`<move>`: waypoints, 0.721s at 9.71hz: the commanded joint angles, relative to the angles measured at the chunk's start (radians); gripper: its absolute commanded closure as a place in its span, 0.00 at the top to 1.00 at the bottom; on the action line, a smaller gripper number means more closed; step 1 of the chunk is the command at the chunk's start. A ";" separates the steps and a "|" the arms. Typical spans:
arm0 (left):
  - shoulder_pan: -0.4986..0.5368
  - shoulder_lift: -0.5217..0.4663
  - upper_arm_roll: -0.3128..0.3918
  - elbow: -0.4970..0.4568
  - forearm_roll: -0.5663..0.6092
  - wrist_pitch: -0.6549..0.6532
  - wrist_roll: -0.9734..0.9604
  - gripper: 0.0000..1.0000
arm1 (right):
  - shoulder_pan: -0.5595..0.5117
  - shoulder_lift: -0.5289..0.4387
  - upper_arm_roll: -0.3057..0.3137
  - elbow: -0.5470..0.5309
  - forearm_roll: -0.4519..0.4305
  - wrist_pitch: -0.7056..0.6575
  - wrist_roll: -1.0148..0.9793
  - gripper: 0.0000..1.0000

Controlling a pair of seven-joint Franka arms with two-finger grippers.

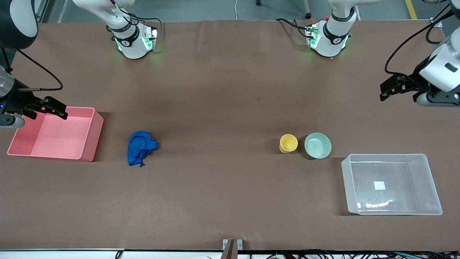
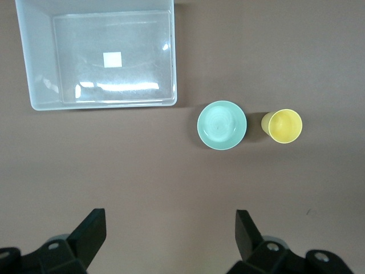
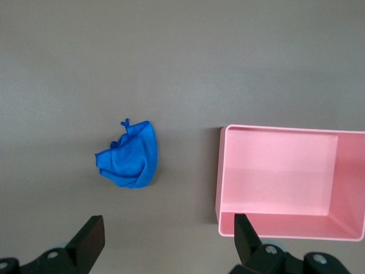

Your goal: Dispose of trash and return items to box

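Trash, a crumpled wad of bright blue fabric [image 1: 141, 147], lies on the brown table [image 1: 222, 93] toward the right arm's end, with a thin strap end poking out at its nearer edge. Beside it, closer to that end of the table, stands a pink rectangular bin [image 1: 87, 138], open at the top and holding nothing; the wad and the bin are near each other but apart. In the right wrist view the wad [image 3: 130, 156] and the pink bin [image 3: 219, 188] show side by side with bare table between them.

Toward the left arm's end, a small yellow cup [image 1: 288, 143] stands upright just beside a slightly wider mint-green bowl [image 1: 317, 145]; the two are close but do not touch, and both are empty. Nearer to the front camera than the bowl, and closer to the left arm's end, sits the clear plastic box [image 1: 431, 180], empty, with a small white sticker [image 1: 379, 185] on its bottom. The left wrist view shows the cup [image 2: 283, 125], the bowl [image 2: 222, 125] and the box [image 2: 173, 68] from above.

The right gripper [image 1: 46, 108] hangs over the pink bin's edge at the table's end, fingers spread wide with nothing between them. The left gripper [image 1: 393, 88] hangs over bare table at the other end, fingers likewise spread wide and holding nothing.
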 commanded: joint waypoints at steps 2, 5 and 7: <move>-0.009 0.000 -0.022 -0.199 -0.001 0.150 -0.199 1.00 | 0.028 0.055 -0.001 -0.110 0.006 0.169 -0.008 1.00; -0.011 0.006 -0.086 -0.440 0.002 0.423 -0.435 1.00 | 0.046 0.160 -0.001 -0.191 0.005 0.374 0.001 1.00; -0.009 0.087 -0.105 -0.473 0.014 0.500 -0.532 1.00 | 0.072 0.240 0.000 -0.191 0.006 0.450 0.024 0.99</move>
